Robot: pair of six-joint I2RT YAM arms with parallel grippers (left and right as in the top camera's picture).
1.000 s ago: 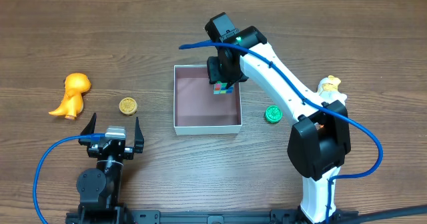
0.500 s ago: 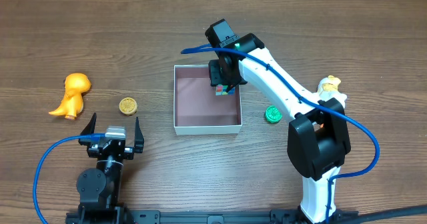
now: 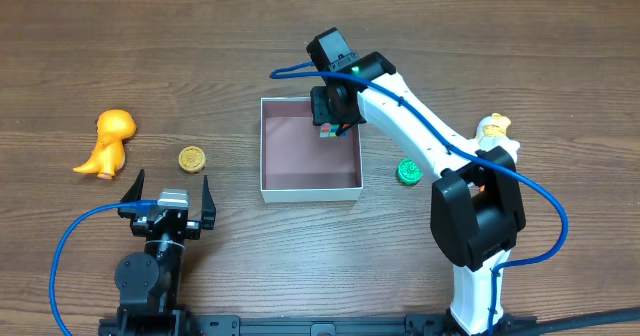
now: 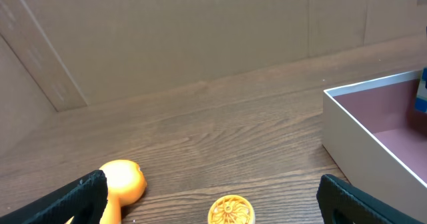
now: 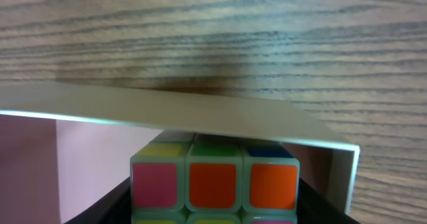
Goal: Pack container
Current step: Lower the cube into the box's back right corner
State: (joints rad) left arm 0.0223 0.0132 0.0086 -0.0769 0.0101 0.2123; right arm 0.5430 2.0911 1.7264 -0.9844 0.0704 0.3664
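Woodgrain tabletop (image 3: 500, 36) backed by a cardboard wall (image 4: 200, 37) carries the container (image 3: 310, 189), where the right gripper (image 3: 335, 129) clamps a colour cube (image 5: 213, 184) (left gripper (image 3: 172, 181) sits apart, jaws spread wide).

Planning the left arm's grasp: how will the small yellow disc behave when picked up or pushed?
The yellow disc lies flat, so it probably slides rather than rolls. Its low round rim likely gives little grip.
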